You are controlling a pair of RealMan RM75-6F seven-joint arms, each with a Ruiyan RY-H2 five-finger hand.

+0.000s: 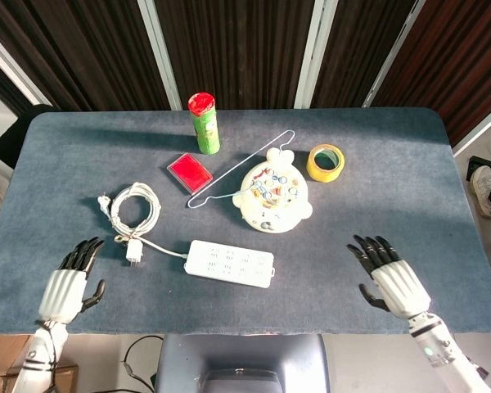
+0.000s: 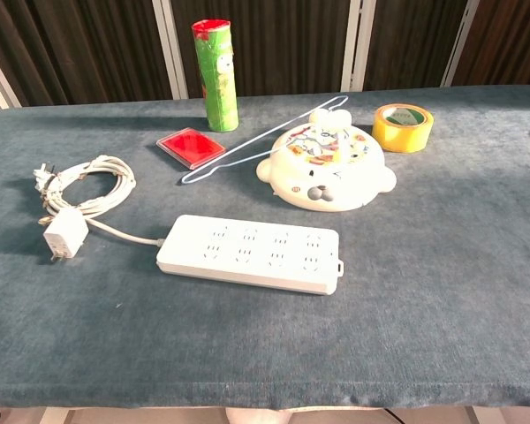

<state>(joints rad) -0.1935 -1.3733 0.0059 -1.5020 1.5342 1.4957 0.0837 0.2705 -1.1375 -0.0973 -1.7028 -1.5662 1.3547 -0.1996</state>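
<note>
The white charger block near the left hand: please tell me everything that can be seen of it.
The charger block is a small white cube that looks like plastic, with metal prongs at its near end. It lies flat on the blue-grey table, just in front of the coiled white cable, and touches the thin cord that runs to the white power strip. Nothing holds it: the left hand is open, fingers spread, and apart from it near the table's front edge.

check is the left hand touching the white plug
Apart. The head view shows bare table between the left hand and the white plug.
</note>
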